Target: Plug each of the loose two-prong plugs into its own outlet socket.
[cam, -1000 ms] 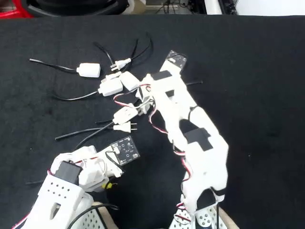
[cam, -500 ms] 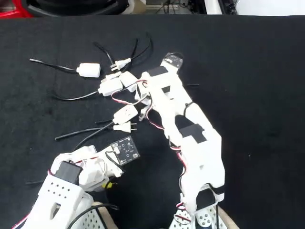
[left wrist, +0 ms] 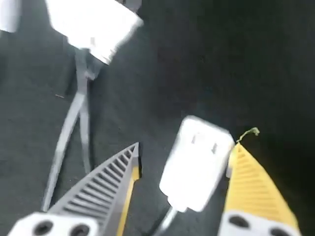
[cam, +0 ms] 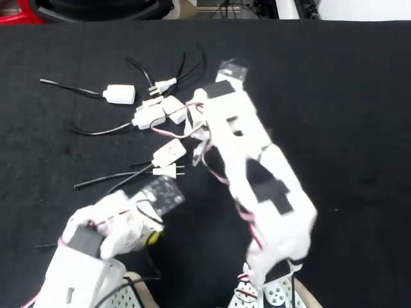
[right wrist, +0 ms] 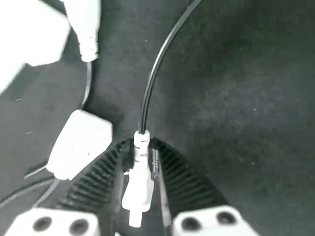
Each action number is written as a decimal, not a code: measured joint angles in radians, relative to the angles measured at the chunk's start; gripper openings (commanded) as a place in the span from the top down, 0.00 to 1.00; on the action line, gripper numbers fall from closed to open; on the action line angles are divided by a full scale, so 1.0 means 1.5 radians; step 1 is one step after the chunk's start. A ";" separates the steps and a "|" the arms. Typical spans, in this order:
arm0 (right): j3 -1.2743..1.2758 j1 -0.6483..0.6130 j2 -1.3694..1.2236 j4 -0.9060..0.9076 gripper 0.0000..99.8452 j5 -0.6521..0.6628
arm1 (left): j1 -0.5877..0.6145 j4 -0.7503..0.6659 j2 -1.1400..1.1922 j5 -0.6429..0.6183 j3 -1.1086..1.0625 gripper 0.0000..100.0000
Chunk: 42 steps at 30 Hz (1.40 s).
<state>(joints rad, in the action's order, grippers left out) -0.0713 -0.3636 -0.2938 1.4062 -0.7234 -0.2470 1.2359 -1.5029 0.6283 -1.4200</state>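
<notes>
My right jaws clamped a plug [right wrist: 137, 189]; my left jaws gaped around a socket [left wrist: 197, 164]. Next, I judged, prongs needed aligning.

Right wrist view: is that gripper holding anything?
Yes, the right gripper is shut on a white plug, and the plug's black cable runs out ahead over the dark table.

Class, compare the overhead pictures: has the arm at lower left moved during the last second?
Yes. The left arm has moved: its wrist board has shifted up and left in the picture, closer to the loose plug, which has stayed put.
</notes>
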 measured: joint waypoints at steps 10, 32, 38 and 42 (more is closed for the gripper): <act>0.146 -0.011 0.299 -0.127 0.99 0.047 | 0.000 0.025 -0.191 -0.052 0.002 0.71; 1.090 -0.192 1.126 -0.945 0.99 0.118 | 0.090 -0.180 -0.214 -0.371 0.037 0.71; 1.125 -0.249 1.225 -0.902 0.99 0.118 | 0.092 -0.180 -0.213 -0.377 0.036 0.71; 1.125 -0.271 1.257 -0.875 0.99 0.118 | 0.092 -0.180 -0.213 -0.377 0.036 0.71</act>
<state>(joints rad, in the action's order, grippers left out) 1.6164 -0.7702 1.5919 0.0944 -0.5470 -0.1089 0.9659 -1.8220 0.0621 -1.3663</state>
